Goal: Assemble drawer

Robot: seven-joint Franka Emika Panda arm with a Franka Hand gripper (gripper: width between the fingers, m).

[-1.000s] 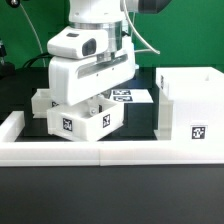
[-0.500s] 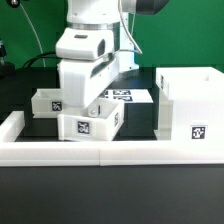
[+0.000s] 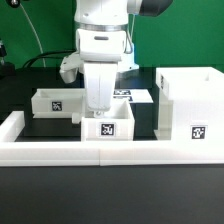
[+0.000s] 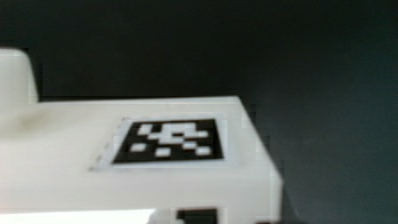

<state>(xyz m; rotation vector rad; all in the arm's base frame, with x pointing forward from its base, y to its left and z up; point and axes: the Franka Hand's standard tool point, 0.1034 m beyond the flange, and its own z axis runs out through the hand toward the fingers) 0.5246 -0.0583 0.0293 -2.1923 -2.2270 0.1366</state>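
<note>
A small white tray [image 3: 108, 128] with a square tag on its front stands upright on the black table, just behind the front rail. My gripper [image 3: 98, 112] comes straight down from above and its fingers reach into the tray at the exterior view's middle, shut on its wall. A second small tray [image 3: 55, 101] stands behind, to the exterior view's left. The tall white casing [image 3: 190, 108] stands at the exterior view's right, tag on its front. The wrist view shows a white tagged face [image 4: 169, 141] very close; my fingertips are not clear there.
A long low white border rail [image 3: 60, 152] runs along the front and turns back at the exterior view's left. The marker board [image 3: 133, 96] lies flat behind the held tray. Cables hang behind the arm.
The tray was at an angle and held to the exterior view's left; it has moved right, turned straight, and now sits squarely behind the rail. My gripper has turned with it.
</note>
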